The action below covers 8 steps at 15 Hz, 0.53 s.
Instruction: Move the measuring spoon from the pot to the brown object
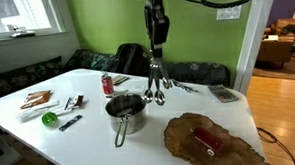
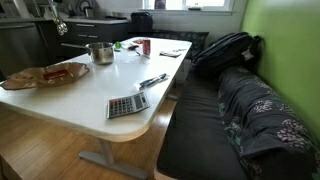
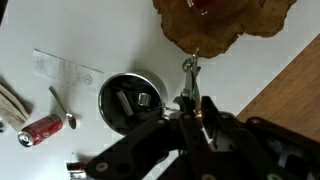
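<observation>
My gripper (image 1: 156, 54) is shut on the measuring spoon (image 1: 156, 87), a silvery bunch that hangs from the fingers above the white table. It hangs just right of the steel pot (image 1: 126, 110) and behind the brown slab (image 1: 212, 140). In the wrist view the spoon (image 3: 190, 72) sticks out of the gripper (image 3: 196, 106), between the pot (image 3: 112, 92) and the slab (image 3: 230, 28). Small metal pieces lie inside the pot. In an exterior view the gripper (image 2: 58, 18) is above the pot (image 2: 100, 52) and the slab (image 2: 40, 76).
A flat red block (image 1: 205, 140) lies on the slab. A red can (image 1: 108, 84) stands behind the pot. A calculator (image 1: 225, 93) lies at the right edge. A black-handled tool with a green piece (image 1: 53, 119) and reddish pieces on paper (image 1: 36, 99) are at the left.
</observation>
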{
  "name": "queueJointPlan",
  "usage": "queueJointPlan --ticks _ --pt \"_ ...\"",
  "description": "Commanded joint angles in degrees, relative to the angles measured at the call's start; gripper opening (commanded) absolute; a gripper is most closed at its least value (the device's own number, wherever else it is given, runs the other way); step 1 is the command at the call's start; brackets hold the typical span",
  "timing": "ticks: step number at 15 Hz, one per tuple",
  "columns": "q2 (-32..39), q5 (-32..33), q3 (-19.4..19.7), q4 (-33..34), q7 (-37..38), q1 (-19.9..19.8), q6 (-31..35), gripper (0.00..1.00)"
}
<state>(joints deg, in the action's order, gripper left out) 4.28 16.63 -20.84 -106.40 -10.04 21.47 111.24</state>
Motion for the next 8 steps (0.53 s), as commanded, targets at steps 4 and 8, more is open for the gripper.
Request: queueJointPlan --ticks 4,8 --pt "-0.93 0.66 0.39 -1.59 1.49 -0.22 -1.72 0.04" --pt "-4.06 -5.59 1.75 -6.57 0.71 -1.93 -9.65 0.04"
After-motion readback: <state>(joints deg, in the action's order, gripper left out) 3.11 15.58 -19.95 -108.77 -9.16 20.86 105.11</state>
